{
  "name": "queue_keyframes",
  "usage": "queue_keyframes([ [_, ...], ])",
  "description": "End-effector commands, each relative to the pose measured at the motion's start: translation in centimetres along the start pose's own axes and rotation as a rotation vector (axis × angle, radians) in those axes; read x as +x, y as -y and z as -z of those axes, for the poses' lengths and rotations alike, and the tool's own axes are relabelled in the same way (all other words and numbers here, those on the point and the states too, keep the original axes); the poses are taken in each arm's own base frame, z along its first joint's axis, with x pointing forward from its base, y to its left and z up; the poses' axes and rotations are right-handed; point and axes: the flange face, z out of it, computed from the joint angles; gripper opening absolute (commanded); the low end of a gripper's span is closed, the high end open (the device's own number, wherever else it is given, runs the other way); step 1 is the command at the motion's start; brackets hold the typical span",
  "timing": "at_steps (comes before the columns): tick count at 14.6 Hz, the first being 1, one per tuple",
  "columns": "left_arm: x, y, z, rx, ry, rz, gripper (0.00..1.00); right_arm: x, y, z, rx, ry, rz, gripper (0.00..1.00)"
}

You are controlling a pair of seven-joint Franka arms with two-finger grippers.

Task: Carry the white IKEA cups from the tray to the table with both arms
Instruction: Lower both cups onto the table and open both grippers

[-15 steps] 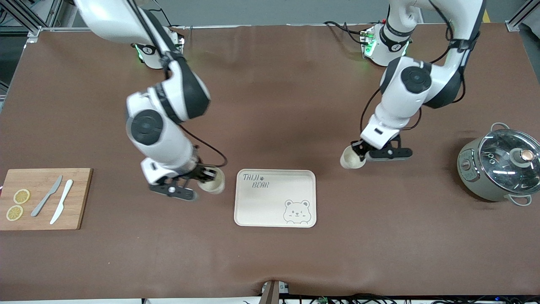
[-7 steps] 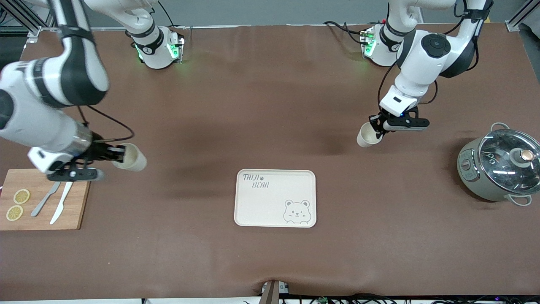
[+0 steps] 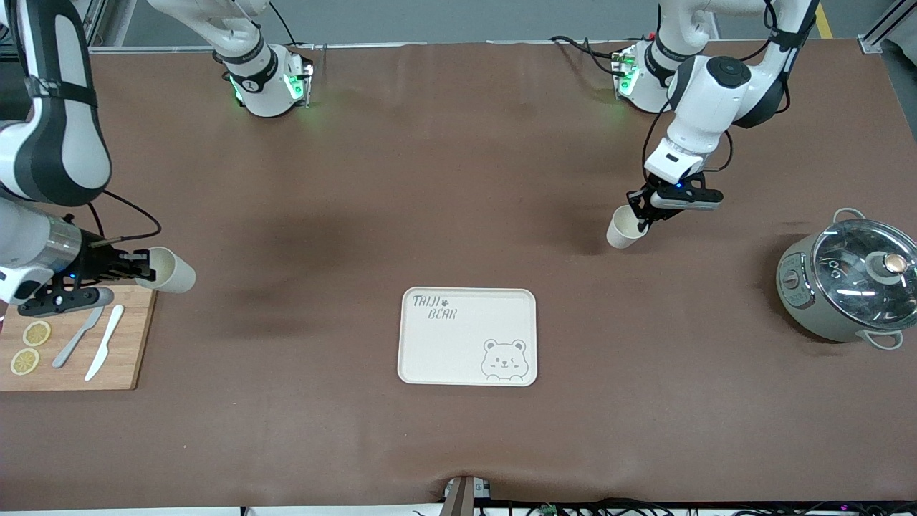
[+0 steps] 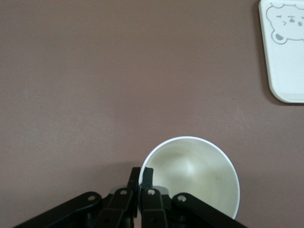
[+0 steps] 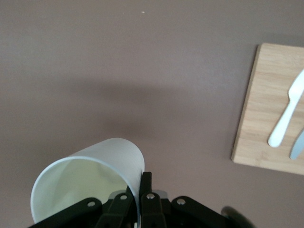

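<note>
Both white IKEA cups are held in the air. My right gripper is shut on the rim of one cup, tilted on its side, over the table by the corner of the cutting board. In the right wrist view the fingers pinch that cup's wall. My left gripper is shut on the rim of the other cup, over bare table toward the left arm's end. In the left wrist view the fingers pinch its rim.
The cream bear tray lies mid-table and shows in the left wrist view. A wooden cutting board with lemon slices and two knives lies at the right arm's end. A lidded pot stands at the left arm's end.
The right arm has carried its cup from beside the tray toward the cutting board. The left arm has moved its cup away from the tray, toward its base.
</note>
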Motion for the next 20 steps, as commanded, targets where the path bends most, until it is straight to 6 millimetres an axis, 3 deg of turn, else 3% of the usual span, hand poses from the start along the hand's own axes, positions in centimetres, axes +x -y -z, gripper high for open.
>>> queue_keyframes([
  [1,-0.1,1.6,-1.2,0.009,-0.026,-0.029,0.00,-0.3,0.6,-3.8,-0.003,-0.025,0.035,0.00],
  [5,-0.7,1.9,-3.1,0.008,-0.026,-0.030,0.00,0.3,0.1,-9.0,-0.008,-0.014,0.054,0.00],
  [9,-1.6,2.0,-4.7,0.015,0.016,-0.045,0.00,0.8,-0.7,-11.7,-0.017,-0.022,0.107,0.00],
  [12,-2.0,2.1,-4.8,0.018,0.030,-0.040,0.00,1.2,-1.5,-13.3,-0.029,-0.042,0.148,0.00],
  [20,-2.6,2.4,-5.6,0.023,0.052,-0.051,0.00,1.3,-2.3,-14.8,-0.036,-0.048,0.173,0.00],
])
